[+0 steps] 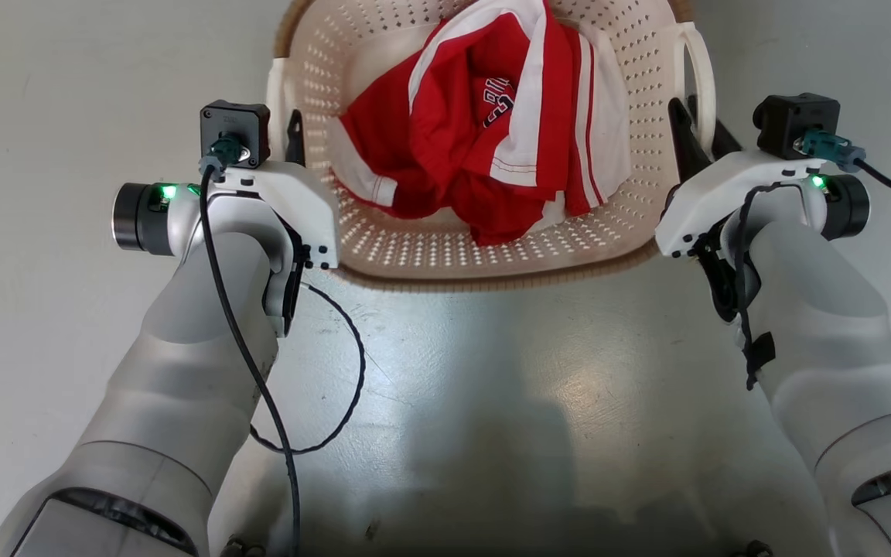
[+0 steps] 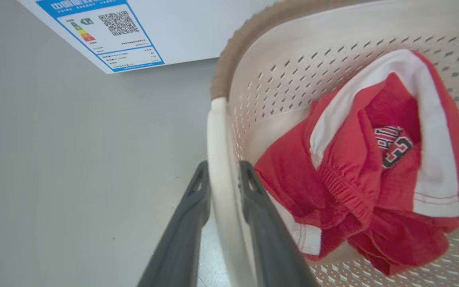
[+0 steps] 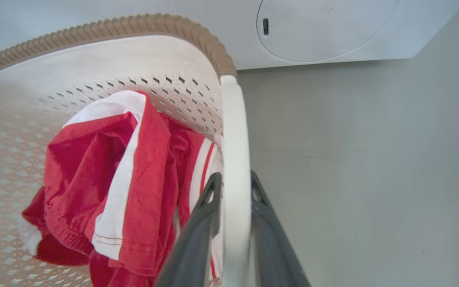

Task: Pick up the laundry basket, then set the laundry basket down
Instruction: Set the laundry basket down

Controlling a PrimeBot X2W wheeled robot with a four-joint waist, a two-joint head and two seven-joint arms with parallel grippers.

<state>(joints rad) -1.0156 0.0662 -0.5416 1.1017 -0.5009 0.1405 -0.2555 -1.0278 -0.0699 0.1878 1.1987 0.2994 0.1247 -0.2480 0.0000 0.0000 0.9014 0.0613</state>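
A pale grey floor (image 1: pixel 492 387) spreads under everything, glossy near the robot. Beyond the far side of the basket stands a white washing machine (image 3: pixel 333 32), a small round cover low on its front visible in the right wrist view. The robot's two pale forearms reach forward, the left arm (image 1: pixel 182 371) at the lower left of the head view and the right arm (image 1: pixel 824 325) at the lower right.

Between them, straight ahead of the robot, is the laundry basket (image 1: pixel 430 247), cream-white and perforated, with a brown woven-look rim (image 3: pixel 134 24). It hangs or stands low over the floor (whether its base touches the floor cannot be told). Inside lies a crumpled red and white garment (image 1: pixel 461 131), with dark lettering on one fold.

A white loop handle sits on each short side. The left pincer (image 2: pixel 222 171) straddles the left handle (image 2: pixel 218 131), one dark finger against each face, but it is opening, not clamped on the handle. The right pincer (image 3: pixel 235 181) straddles the right handle (image 3: pixel 235 119) the same way, one finger on the inner side and one on the outer.

A blue-bordered energy label (image 2: pixel 106 32) is stuck on the machine. A thin black cable (image 1: pixel 337 402) loops from the left wrist, and a small green light (image 1: pixel 169 191) glows there.
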